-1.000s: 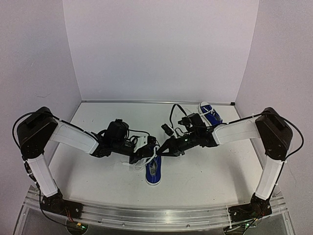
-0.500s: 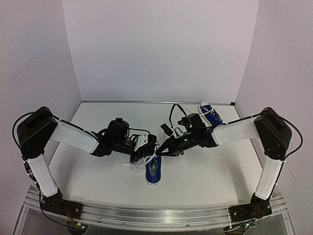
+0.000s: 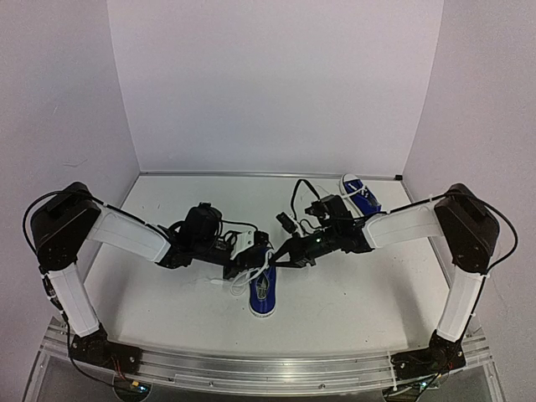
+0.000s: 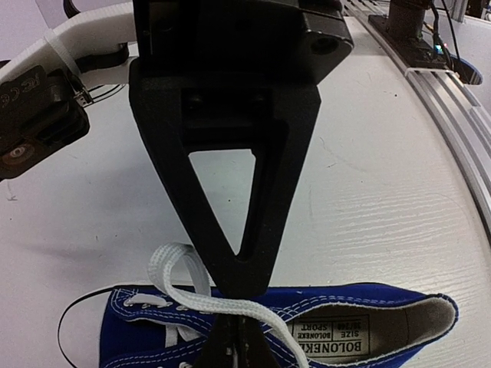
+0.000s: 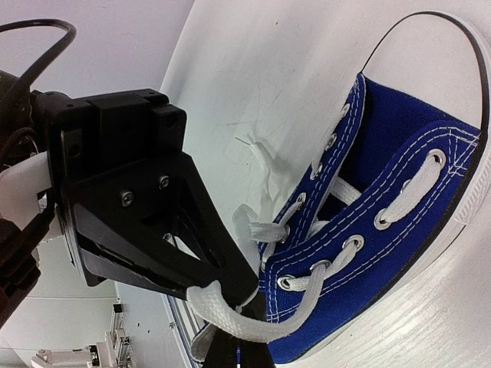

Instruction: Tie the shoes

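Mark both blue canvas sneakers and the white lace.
near blue canvas sneaker (image 3: 264, 307): top view, heel end.
far blue canvas sneaker (image 3: 362, 198): top view, blue upper.
white flat lace (image 4: 265, 316): left wrist view, crossing strand.

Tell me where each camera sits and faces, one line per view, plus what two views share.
Top external: above, behind the bases, looking down on the table; both arms, left gripper, right gripper.
Left wrist: on the left arm, facing the near blue shoe; own fingers at bottom.
Right wrist: on the right arm, facing that shoe's eyelets; own fingers at bottom.
Shared: both wrist views show its white lace.
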